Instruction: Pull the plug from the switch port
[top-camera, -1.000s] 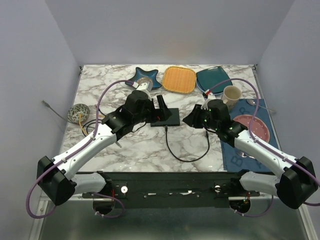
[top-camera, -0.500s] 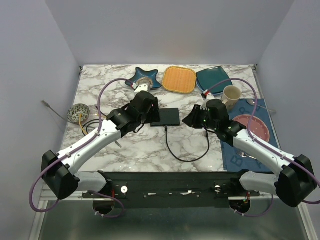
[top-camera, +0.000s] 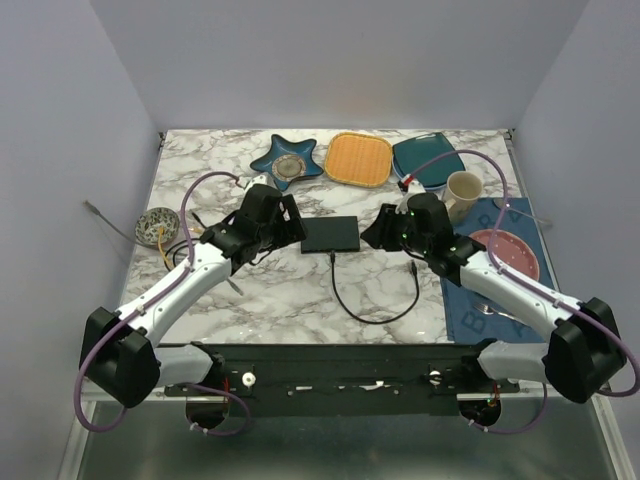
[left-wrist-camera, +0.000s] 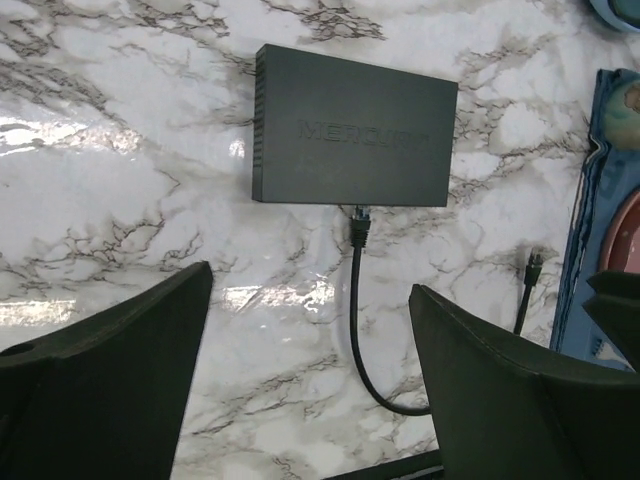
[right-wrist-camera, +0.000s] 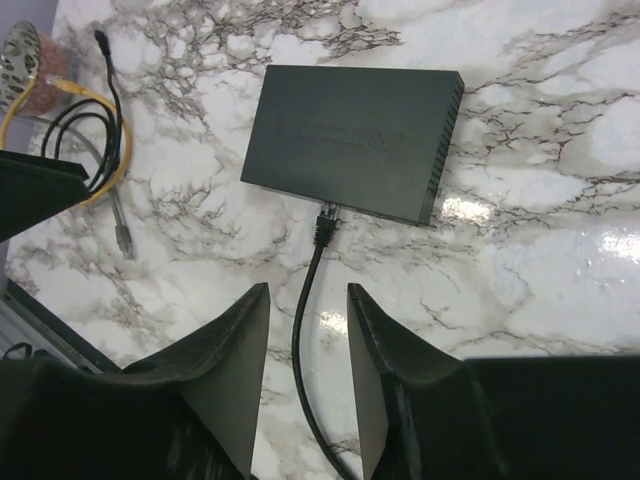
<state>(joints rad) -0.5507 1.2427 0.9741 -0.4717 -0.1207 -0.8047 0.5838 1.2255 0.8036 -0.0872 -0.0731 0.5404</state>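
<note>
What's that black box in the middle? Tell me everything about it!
The switch is a thin, flat, matte black box, plastic-looking, with faint lettering on top and vent slits on its short sides. It lies flat on the marble table. A black cable is plugged into its near long edge. Nothing else touches it.

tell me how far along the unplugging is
Done: nothing yet; the plug sits in the switch, in a port on its near edge, its black cable looped on the table. In hand: the left gripper and right gripper hover either side of the switch, both open and empty. Remaining: grip the plug and pull it free.
</note>
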